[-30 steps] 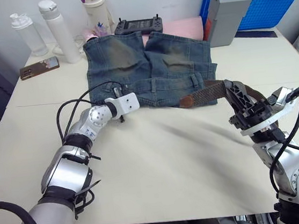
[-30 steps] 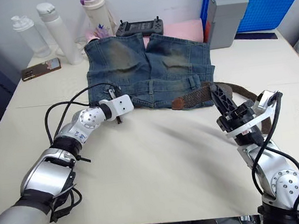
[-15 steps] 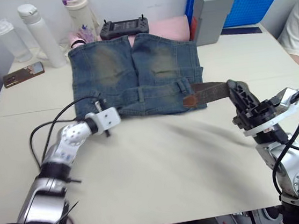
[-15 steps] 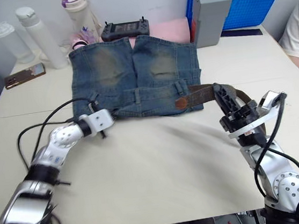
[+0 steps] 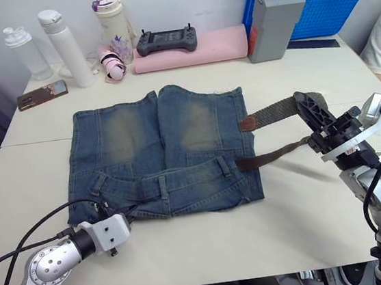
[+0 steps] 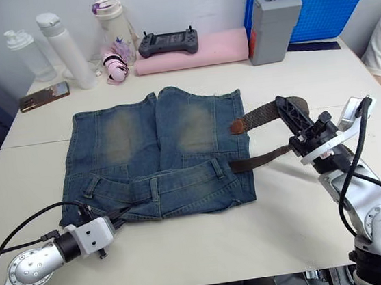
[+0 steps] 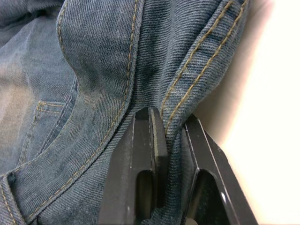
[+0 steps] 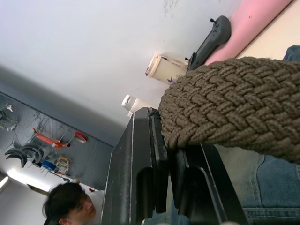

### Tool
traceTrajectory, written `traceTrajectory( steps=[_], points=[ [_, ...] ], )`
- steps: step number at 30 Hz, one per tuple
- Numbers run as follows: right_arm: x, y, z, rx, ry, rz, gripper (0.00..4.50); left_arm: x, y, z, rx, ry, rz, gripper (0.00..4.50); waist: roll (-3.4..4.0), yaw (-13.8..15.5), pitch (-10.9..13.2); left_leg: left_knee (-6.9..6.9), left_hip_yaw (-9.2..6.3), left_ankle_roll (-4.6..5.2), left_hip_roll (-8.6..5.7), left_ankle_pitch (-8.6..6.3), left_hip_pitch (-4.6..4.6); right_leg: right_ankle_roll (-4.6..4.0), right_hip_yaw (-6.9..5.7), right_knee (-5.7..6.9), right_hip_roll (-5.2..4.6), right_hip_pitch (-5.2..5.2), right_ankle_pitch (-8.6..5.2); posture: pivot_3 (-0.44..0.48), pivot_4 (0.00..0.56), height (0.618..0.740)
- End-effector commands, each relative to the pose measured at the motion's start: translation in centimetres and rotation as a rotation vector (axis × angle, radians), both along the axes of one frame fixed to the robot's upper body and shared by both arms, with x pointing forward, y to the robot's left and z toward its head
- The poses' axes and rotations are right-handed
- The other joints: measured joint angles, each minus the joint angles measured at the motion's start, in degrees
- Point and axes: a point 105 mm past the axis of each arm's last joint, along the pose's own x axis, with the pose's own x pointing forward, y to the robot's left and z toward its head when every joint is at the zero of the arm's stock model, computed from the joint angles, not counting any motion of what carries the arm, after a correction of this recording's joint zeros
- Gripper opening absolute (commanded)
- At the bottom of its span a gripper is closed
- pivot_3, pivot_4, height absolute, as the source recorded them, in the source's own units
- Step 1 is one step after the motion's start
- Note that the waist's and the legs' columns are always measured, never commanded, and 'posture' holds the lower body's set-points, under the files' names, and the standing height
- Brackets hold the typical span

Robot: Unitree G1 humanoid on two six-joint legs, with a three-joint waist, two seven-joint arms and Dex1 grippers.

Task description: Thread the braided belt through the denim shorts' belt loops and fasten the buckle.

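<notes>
Bright, even light falls from overhead on the pale cream table (image 5: 210, 250), leaving only soft, faint shadows under the faded blue-grey denim shorts (image 5: 165, 159). No strong glare. Head views are sharp; the wrist views' near black jaws look soft.

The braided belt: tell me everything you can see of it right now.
The braided belt is a dark brown woven strap with a flat leather-like tip. It is doubled back in a loop: one run leaves the waistband of the denim shorts at the right edge, the other ends with the tip on the right leg. The right hand is shut on the bend, holding it above the table. I can't see the buckle.
</notes>
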Motion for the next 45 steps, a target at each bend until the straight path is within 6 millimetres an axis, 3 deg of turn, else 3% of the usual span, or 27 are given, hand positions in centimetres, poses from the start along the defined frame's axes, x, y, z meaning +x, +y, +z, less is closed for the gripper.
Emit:
traceTrajectory(
  steps=[1,3,5,6,8,13,17,23,27,31,36,39,45],
  points=[
    [-0.5,0.8,0.7,-0.015,-0.011,0.042,0.0,-0.1,-0.7,0.0,-0.063,0.036,-0.022,1.37,0.01,0.1,0.0,0.0,0.0,0.0,0.0,0.0,-0.01,0.0,-0.01,0.0,0.0,-0.01,0.0,0.0,0.15,0.714],
    [-0.5,0.9,0.5,-0.021,0.004,0.046,0.0,0.0,-1.0,0.3,-0.094,0.045,-0.032,2.24,0.01,0.3,0.0,0.0,-0.03,0.0,0.0,0.0,-0.02,0.0,-0.05,0.02,0.0,0.0,0.0,0.0,0.15,0.714],
    [-0.4,1.0,0.3,-0.035,0.019,0.053,0.0,-0.7,-2.3,1.9,-0.247,0.126,-0.101,3.12,0.01,0.3,0.0,0.0,-0.02,0.01,-0.03,0.0,-0.03,-0.01,-0.04,0.01,-0.01,0.0,0.01,0.0,0.15,0.714],
    [-0.4,1.1,0.2,-0.045,0.03,0.063,0.0,-1.1,-3.1,3.8,-0.383,0.162,-0.155,3.44,0.01,0.3,0.0,0.02,-0.02,0.02,-0.02,-0.01,-0.07,-0.01,-0.04,0.0,-0.01,-0.01,0.01,0.0,0.15,0.714],
    [-0.3,1.4,-0.2,-0.065,0.064,0.087,0.0,-1.3,-3.5,6.4,-0.552,0.269,-0.219,3.44,-0.02,0.3,0.0,0.05,-0.06,0.03,0.0,-0.02,-0.1,-0.02,-0.05,0.0,-0.01,-0.02,0.01,0.0,0.15,0.714],
    [0.1,2.0,-1.8,-0.11,0.149,0.123,0.0,-2.2,-5.3,9.9,-0.742,0.492,-0.381,3.44,0.0,-0.2,0.0,0.11,-0.19,-0.02,0.02,0.01,-0.09,-0.05,-0.06,-0.03,0.05,0.08,-0.01,0.0,0.15,0.714],
    [1.1,2.2,-4.0,-0.163,0.25,0.119,0.0,-1.0,-7.4,10.1,-0.779,0.502,-0.416,3.44,0.0,-0.1,0.0,0.11,-0.18,0.0,-0.02,0.0,-0.09,-0.06,-0.07,-0.03,0.05,0.09,0.0,0.0,0.15,0.714],
    [2.0,1.9,-6.2,-0.222,0.327,0.094,0.0,0.9,-9.6,8.6,-0.732,0.454,-0.434,3.44,-0.01,0.1,0.0,0.08,-0.06,0.0,-0.21,0.0,-0.14,-0.06,-0.09,-0.12,0.13,0.06,0.0,0.0,0.15,0.714],
    [2.3,1.9,-6.9,-0.264,0.339,0.077,0.0,1.9,-9.7,8.1,-0.699,0.429,-0.435,3.44,-0.02,0.0,0.0,0.09,-0.01,-0.01,-0.2,0.01,-0.14,-0.06,-0.08,-0.18,0.15,0.06,0.0,0.0,0.15,0.714],
    [2.6,3.3,-8.0,-0.342,0.348,0.087,0.0,3.2,-9.5,7.9,-0.612,0.394,-0.458,3.44,-0.02,0.0,0.0,0.09,0.01,-0.01,-0.19,0.01,-0.15,-0.06,-0.09,-0.2,0.16,0.05,0.0,0.0,0.15,0.714],
    [2.8,5.1,-9.6,-0.355,0.376,0.096,0.0,5.1,-10.8,7.6,-0.439,0.293,-0.545,3.44,-0.02,0.4,0.0,0.09,0.01,-0.01,-0.2,0.01,-0.16,-0.06,-0.13,-0.19,0.17,0.04,0.0,0.0,0.15,0.714],
    [2.5,6.0,-10.1,-0.357,0.395,0.112,0.0,6.2,-12.0,6.6,-0.201,0.117,-0.599,3.44,-0.02,0.5,0.0,0.08,0.02,0.0,-0.24,0.0,-0.18,-0.06,-0.12,-0.21,0.15,0.02,0.0,0.0,0.15,0.714],
    [2.3,5.8,-11.1,-0.356,0.439,0.087,0.0,6.6,-13.8,5.8,0.042,-0.099,-0.738,3.44,-0.03,0.6,0.0,0.02,0.06,0.0,-0.2,0.0,-0.2,-0.06,-0.22,-0.22,0.17,0.0,0.0,0.0,0.15,0.714]
  ],
)
